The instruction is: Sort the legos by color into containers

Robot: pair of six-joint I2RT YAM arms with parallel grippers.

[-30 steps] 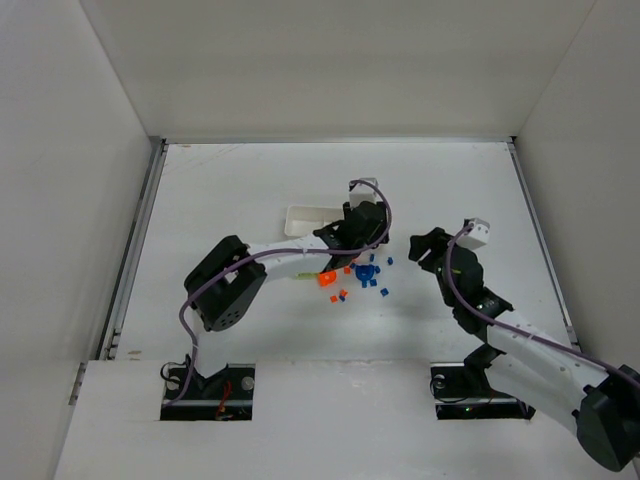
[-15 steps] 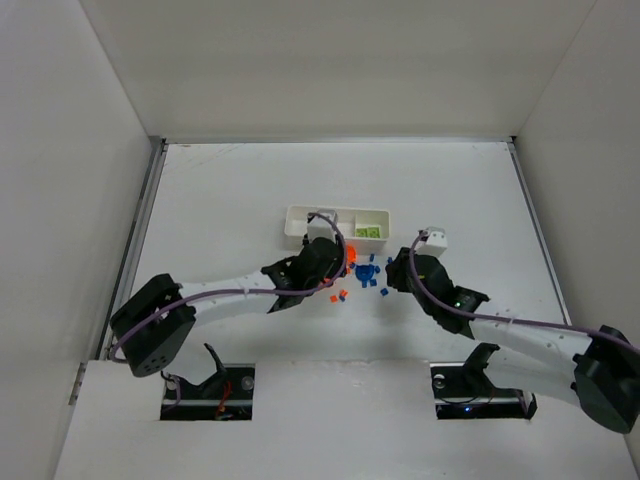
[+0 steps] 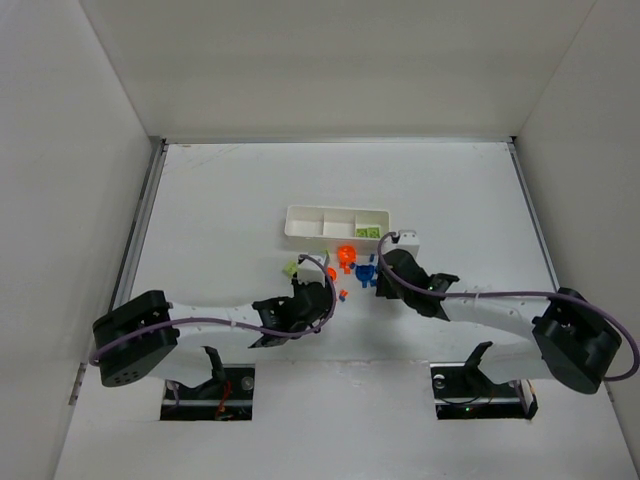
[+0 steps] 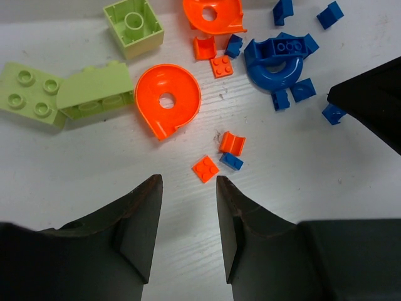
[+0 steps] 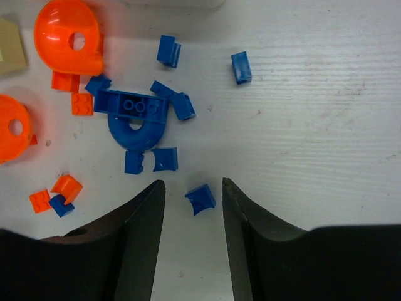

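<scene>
scattered legos [image 3: 346, 256] (orange, blue, green), near white tray [image 3: 305, 222]

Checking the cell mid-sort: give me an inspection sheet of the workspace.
surface: white table, loose pieces near its middle.
job's things: long white three-compartment plastic tray, with light-green pieces in its right compartment; the other two look empty. On the table: light-green square bricks, orange round discs, small blue bits.
clutter: nothing seen.
grippers: left gripper has its jaws apart and empty, just short of a small orange square plate. Right gripper has its jaws apart either side of a lone blue bit, not touching it.
cables: a purple cable runs along each arm.
surroundings: plain white walls on three sides.
</scene>
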